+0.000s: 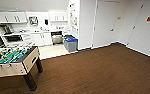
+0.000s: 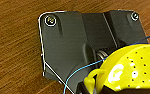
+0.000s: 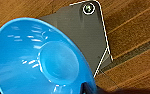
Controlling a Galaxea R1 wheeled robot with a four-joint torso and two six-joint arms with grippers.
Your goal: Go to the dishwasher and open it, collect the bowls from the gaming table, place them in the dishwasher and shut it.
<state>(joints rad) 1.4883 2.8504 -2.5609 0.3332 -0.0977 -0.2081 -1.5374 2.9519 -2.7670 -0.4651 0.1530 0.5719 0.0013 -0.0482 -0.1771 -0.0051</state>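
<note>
While the robot stood on the brown wood-look floor (image 1: 96,72) of the break room, a bright blue bowl (image 3: 38,57) hung at its right wrist and a yellow perforated bowl (image 2: 133,67) at its left, each carried above the planks. The right gripper appeared to have the blue bowl by its rim, a dark tip showing at the edge, though how far the jaws stood apart could not be told; the left gripper seemed to hold the yellow bowl in the same way, its fingers likewise hidden, with a thin blue cable (image 2: 86,68) crossing in front. Across the room the kitchenette lay well apart, its white cabinets (image 1: 12,17) above a counter, and a dark opening low in the cabinet run (image 1: 56,37) was probably the dishwasher, too small to make out for certain. Grey bins with a blue lid (image 1: 71,43) stood beside it at the edge of the pale kitchen floor, and a green table-football table (image 1: 12,58) stood near the robot's left. The risks looked plain: a shallow rim hold might let a bowl slip during the drive, the bins narrowed the way to the appliance, and the loose cable could snag the yellow bowl.
</note>
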